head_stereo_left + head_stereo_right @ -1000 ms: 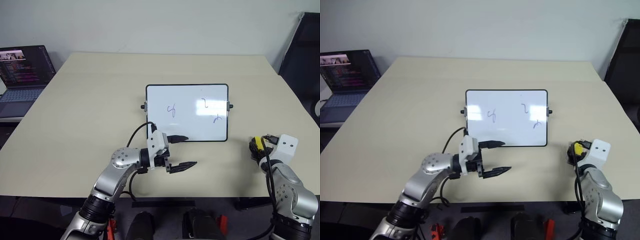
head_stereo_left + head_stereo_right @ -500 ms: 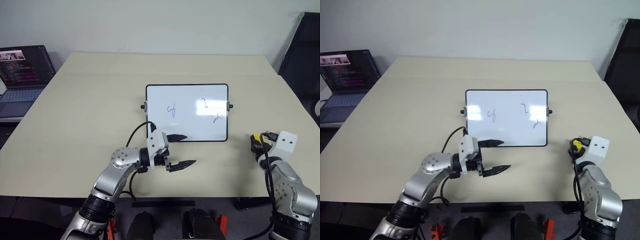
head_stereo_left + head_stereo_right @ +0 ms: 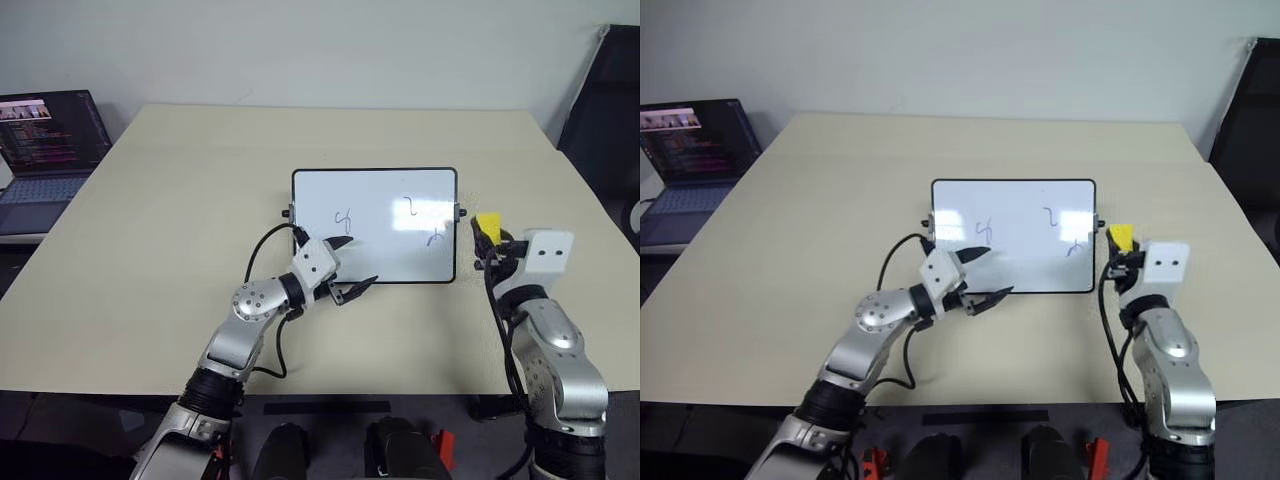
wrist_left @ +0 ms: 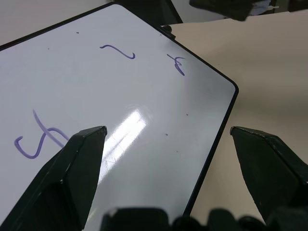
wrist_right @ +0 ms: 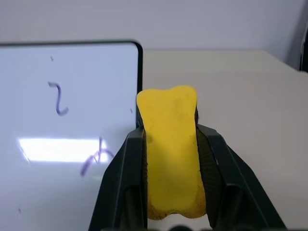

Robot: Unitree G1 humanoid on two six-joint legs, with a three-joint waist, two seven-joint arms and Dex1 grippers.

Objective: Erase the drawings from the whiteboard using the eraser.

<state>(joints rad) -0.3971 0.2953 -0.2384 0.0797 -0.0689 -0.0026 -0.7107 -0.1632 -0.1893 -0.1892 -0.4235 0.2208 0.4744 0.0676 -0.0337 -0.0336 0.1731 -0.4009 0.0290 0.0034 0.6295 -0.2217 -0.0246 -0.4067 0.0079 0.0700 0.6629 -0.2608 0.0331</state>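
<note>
Up comes the right gripper (image 3: 487, 243) from low at the table's near right edge, and it now sits just beside the whiteboard's (image 3: 375, 195) right short side with the eraser (image 3: 487, 226) pinched between its two black fingers; the left gripper (image 3: 347, 268) has pushed forward too, from the bare table in front of the board to over the board's near left corner, its jaws spread wide with nothing between them. In the right wrist view the yellow block bulges above and below the fingers and looks waisted where they press, so it is judged soft and light, foam-like, something that gives under a squeeze; the grip across its narrow sides looks right, leaving a free end sticking out ahead of the fingers, and which face meets the board is not clear yet. Three drawings remain on the board: a looping squiggle (image 3: 344, 218) on the left half, a hook (image 3: 408, 206) and a small cross-like mark (image 3: 434, 238) on the right half, both close to the eraser. That glossy board is likely slick, and being thin it probably slides under a wipe, so the left gripper looks well placed to steady it by the black frame. Underneath is a wide, flat beige table (image 3: 180, 200) with plenty of room all round; a laptop (image 3: 45, 150) stands well apart on another surface at the far left, a pale wall runs behind, and something dark stands at the far right.
</note>
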